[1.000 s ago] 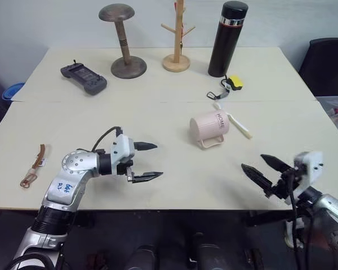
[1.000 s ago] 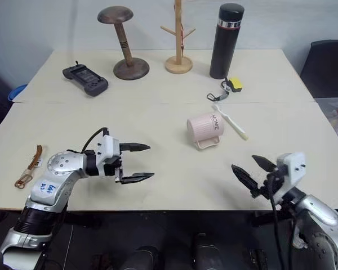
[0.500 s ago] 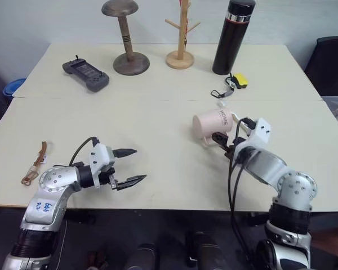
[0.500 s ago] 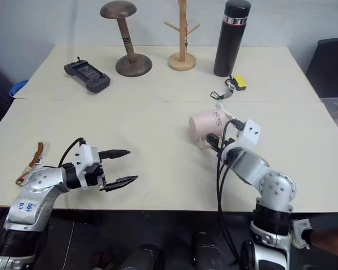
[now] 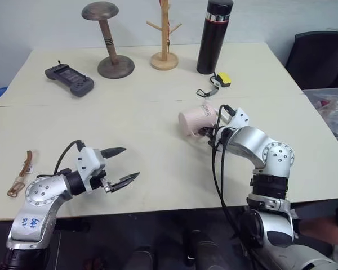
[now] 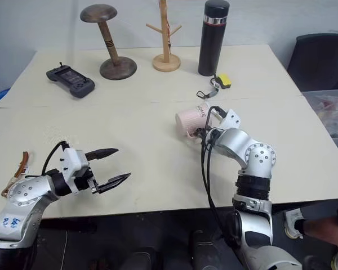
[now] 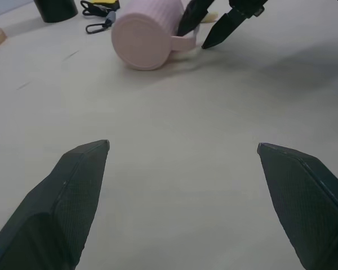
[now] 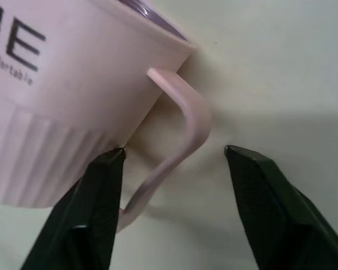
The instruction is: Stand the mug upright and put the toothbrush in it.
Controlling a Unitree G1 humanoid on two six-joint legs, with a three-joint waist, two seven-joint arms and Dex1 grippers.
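The mug [image 5: 192, 120] lies on its side near the middle of the desk [image 5: 158, 95], its handle [image 8: 180, 152] resting on the desk between the right claw's [image 8: 174, 163] parted fingers, which straddle the loop without gripping it. The right arm reaches forward, angled downward. The left claw [image 5: 123, 165] hovers wide open and empty near the desk's front edge, pointing level.

mug [image 5: 194, 120]: pale pink, black "HOME" lettering (ribbed lower band)
thermos [image 5: 213, 36]: black, silver ring
worktop [image 5: 158, 163]: cream
strap [image 5: 21, 172]: brown
tag [image 5: 222, 80]: yellow
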